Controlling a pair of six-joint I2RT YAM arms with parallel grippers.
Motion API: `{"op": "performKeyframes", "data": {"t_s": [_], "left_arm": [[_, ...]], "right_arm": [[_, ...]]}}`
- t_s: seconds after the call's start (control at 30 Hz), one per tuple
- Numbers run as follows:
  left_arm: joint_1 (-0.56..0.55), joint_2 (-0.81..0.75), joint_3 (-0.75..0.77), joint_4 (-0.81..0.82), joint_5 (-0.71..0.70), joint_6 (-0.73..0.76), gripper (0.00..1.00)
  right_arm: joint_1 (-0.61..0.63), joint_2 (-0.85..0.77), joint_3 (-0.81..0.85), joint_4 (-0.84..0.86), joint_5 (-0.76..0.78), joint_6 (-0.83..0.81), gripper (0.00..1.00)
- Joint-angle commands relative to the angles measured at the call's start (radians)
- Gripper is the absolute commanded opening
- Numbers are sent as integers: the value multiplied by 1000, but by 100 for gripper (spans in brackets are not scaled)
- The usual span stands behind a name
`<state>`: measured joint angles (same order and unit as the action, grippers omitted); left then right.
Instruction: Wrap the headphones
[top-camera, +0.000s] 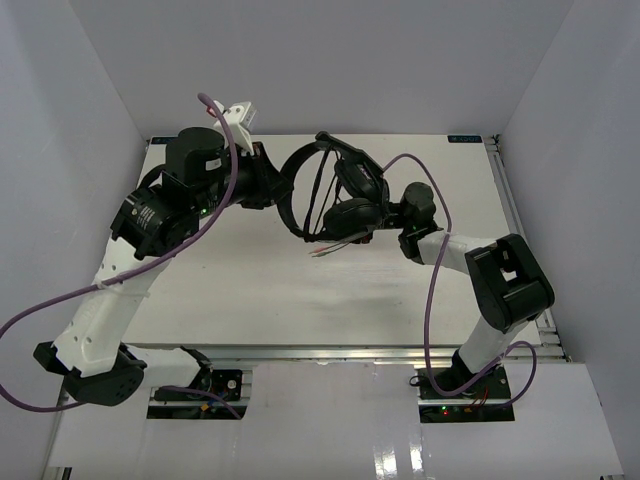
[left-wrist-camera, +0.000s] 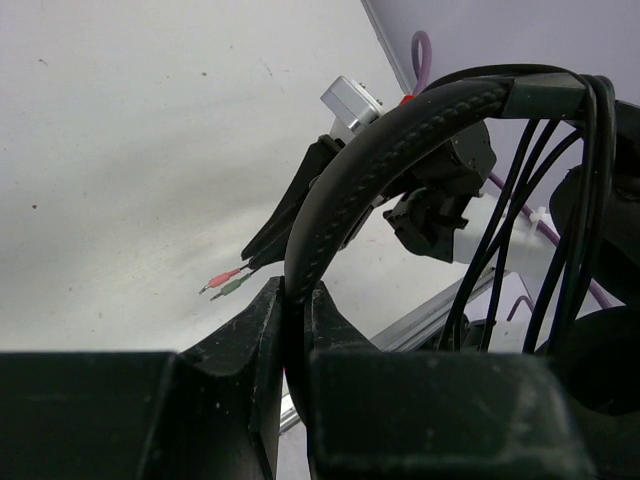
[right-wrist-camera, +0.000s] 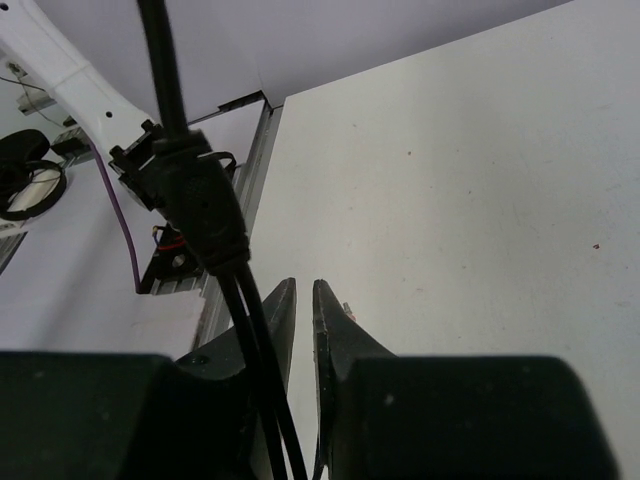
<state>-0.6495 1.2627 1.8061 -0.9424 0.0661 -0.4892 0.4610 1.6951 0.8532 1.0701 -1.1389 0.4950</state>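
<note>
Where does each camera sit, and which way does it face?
Top external: above and behind, facing down at the table; both arms show, headphones between them.
Left wrist: on the left wrist, facing along the left tool, shut on the headband.
Right wrist: facing along the right tool; cord beside it.
Shared: top and left wrist show the plugs.

The black headphones (top-camera: 352, 215) have a band (left-wrist-camera: 380, 160) with rows of tiny bumps, the cord tips (left-wrist-camera: 225, 283) are red and green, the table (top-camera: 250, 290) is white, and the robot cables (left-wrist-camera: 422, 55) are purple.
</note>
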Motion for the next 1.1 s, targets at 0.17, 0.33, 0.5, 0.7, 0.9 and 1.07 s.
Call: {"op": "performKeyframes", "data": {"t_s": [0.17, 0.33, 0.5, 0.7, 0.9, 1.07], "left_arm": [[-2, -79, 0, 135, -148, -92, 0], [-2, -101, -22, 169, -170, -113, 0], [-2, -117, -49, 183, -192, -132, 0], [-1, -161, -124, 200, -275, -188, 0], [-2, -260, -340, 334, -443, -302, 0], [-1, -258, -406, 456, -520, -368, 0]], "right_arm": [[-5, -79, -72, -25, 17, -76, 29], [-5, -113, -76, -67, 23, -106, 27], [-5, -131, -67, -113, 28, -127, 11], [-4, -215, -44, -343, 77, -295, 8], [37, -328, 55, -962, 199, -788, 8], [165, -420, 122, -1370, 456, -1222, 8]]}}
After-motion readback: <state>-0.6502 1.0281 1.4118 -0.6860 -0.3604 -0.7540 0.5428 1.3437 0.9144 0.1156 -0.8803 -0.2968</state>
